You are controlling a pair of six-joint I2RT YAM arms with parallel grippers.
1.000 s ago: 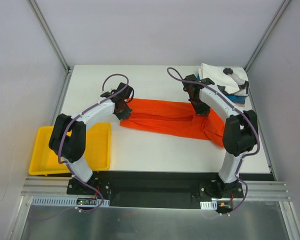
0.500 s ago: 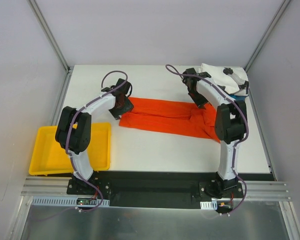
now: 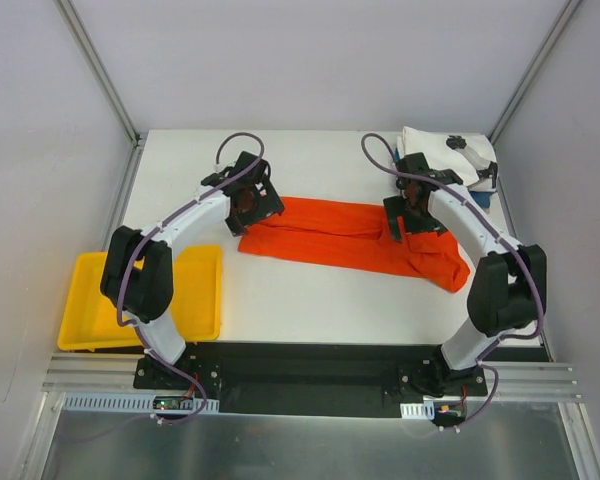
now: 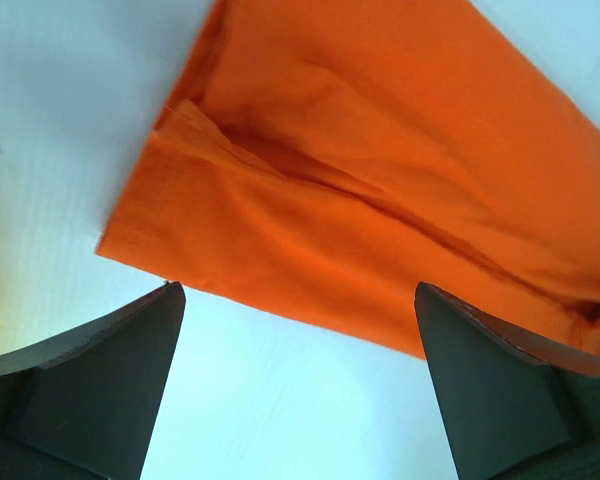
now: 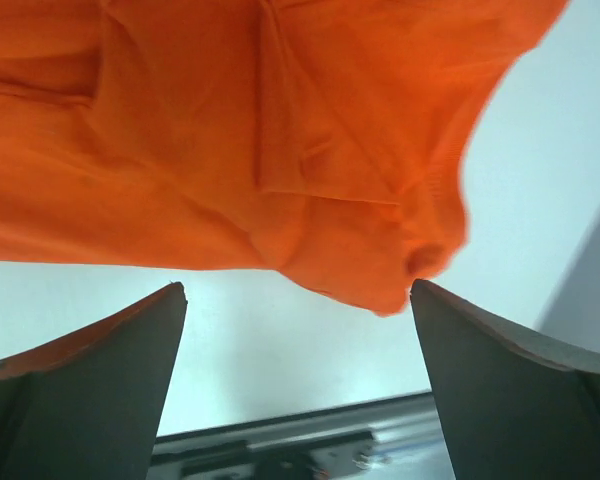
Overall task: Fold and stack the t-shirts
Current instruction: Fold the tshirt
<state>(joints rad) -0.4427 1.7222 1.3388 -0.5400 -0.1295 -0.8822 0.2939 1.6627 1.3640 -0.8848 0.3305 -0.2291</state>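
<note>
Orange-red shirt [image 3: 350, 235] lies as long folded band across middle of white surface [image 3: 310, 300], creased, right end bunched. Left tool [image 4: 295, 385] above shirt's left end — fingers spread, nothing between. Right tool [image 5: 300, 375] above right end — fingers spread, empty. White shirt with black marks [image 3: 450, 155] stacked on teal-blue shirt [image 3: 477, 198] at far right corner. Yellow tray [image 3: 90, 320] at near left

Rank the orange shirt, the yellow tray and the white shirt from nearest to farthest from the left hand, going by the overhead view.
From the left hand:
1. Orange shirt, directly beside and below it, mid-table.
2. Yellow tray, at the near left edge.
3. White shirt, in the far right corner.
</note>
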